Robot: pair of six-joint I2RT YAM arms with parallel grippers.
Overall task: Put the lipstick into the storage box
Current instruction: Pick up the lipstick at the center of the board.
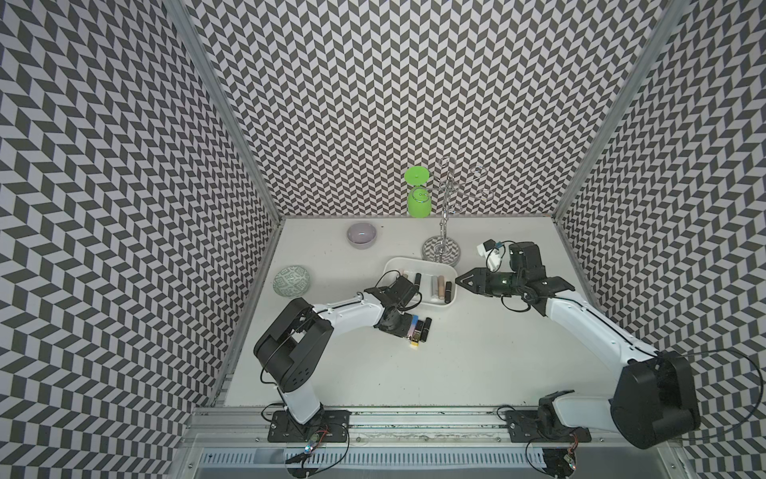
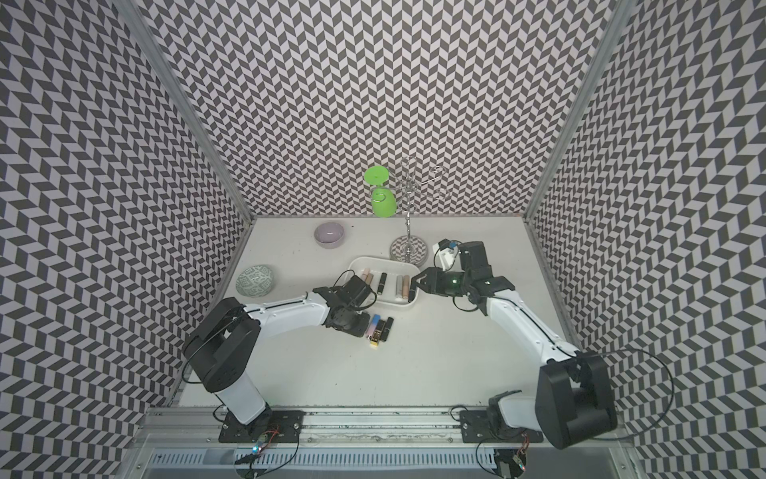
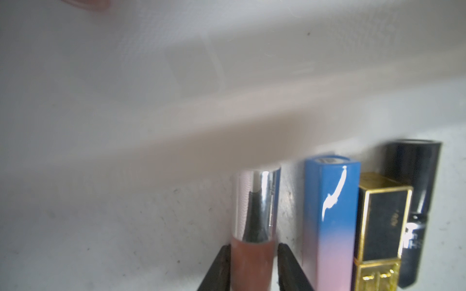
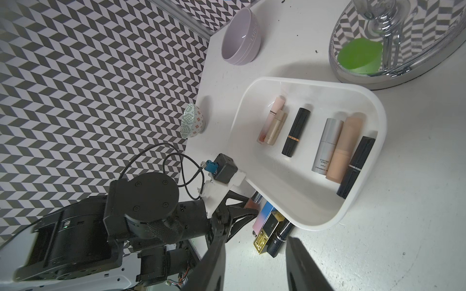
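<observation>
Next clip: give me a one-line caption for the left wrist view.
Left end effector grips the silver-capped lipstick, lying beside three more lipsticks on the table near the storage box.

Robot lab test cell, not a home or shop. Walls (image 1: 373,103) papered in black-and-white chevron print, held by bare aluminium posts (image 1: 224,108), box in a plain white worktop (image 1: 476,352). Left arm (image 1: 344,311) and right arm (image 1: 588,327) are bolted to a metal rail (image 1: 422,416) along the worktop's near edge. Slotted cable duct (image 1: 414,458) sits beyond it, with loose wires (image 1: 319,439) exposed. Camera module (image 4: 225,167) with cable on the left arm's wrist. Few household props: storage box (image 4: 290,191) mid-worktop, grey bowl (image 1: 362,235), chrome stand (image 1: 441,251) and green cup (image 1: 418,203) by the far edge, patterned bowl (image 1: 292,281) by the left edge.
</observation>
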